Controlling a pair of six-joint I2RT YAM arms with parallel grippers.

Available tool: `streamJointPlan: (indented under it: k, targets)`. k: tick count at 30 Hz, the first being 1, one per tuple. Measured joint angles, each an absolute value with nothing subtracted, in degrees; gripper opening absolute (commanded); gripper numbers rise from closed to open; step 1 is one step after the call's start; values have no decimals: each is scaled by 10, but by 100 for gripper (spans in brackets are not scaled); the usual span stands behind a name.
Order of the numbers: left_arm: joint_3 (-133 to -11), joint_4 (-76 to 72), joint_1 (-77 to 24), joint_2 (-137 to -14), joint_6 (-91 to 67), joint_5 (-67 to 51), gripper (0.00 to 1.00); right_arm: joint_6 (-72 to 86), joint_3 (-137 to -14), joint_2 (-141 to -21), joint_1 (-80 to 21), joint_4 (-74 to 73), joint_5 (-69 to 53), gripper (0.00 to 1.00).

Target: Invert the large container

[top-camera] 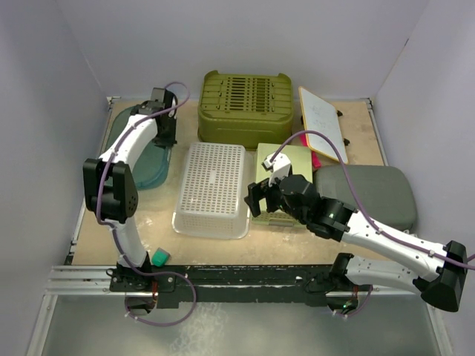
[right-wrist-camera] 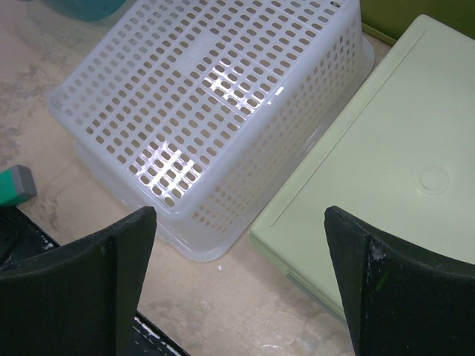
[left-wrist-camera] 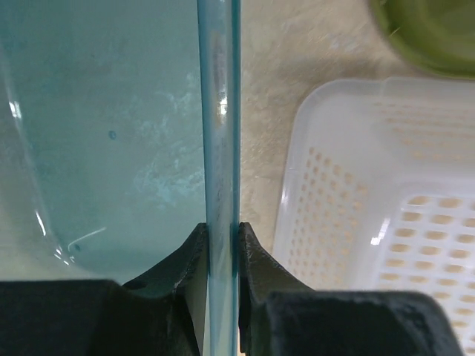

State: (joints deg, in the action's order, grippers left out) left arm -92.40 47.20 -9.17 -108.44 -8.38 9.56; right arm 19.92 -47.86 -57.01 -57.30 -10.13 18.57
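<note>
A teal translucent container (top-camera: pixel 137 159) lies at the far left of the table. My left gripper (top-camera: pixel 164 138) is shut on its right-hand wall; in the left wrist view the thin teal wall (left-wrist-camera: pixel 220 111) runs straight up between the closed fingers of that gripper (left-wrist-camera: pixel 221 237). A white perforated basket (top-camera: pixel 211 185) sits bottom up in the middle, also in the left wrist view (left-wrist-camera: pixel 386 208) and the right wrist view (right-wrist-camera: pixel 208 96). My right gripper (top-camera: pixel 260 196) (right-wrist-camera: pixel 241 282) is open and empty, high over the table by the basket's near right corner.
An olive crate (top-camera: pixel 247 104) stands bottom up at the back. A light green flat box (top-camera: pixel 293 159) (right-wrist-camera: pixel 386 163) lies right of the basket, a grey lid (top-camera: pixel 371 193) to the right of it. A white board (top-camera: pixel 321 119) is at the back right. A small green block (top-camera: pixel 160 256) lies near the front rail.
</note>
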Motion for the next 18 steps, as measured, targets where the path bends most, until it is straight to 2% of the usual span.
streamJointPlan:
  k: [8, 11, 15, 18]
  targets:
    - [-1028, 528, -87, -1070, -126, 46, 0, 199, -478, -570, -573, -112, 186, 96]
    - [-1042, 532, -59, -1039, -163, -26, 0, 199, -478, -570, -573, -113, 186, 96]
    - [-1005, 474, 42, -973, -241, -169, 0, 200, -478, -570, -573, -113, 186, 96]
    - [-929, 383, 116, -922, -319, -253, 0, 200, -478, -570, -573, -113, 185, 96]
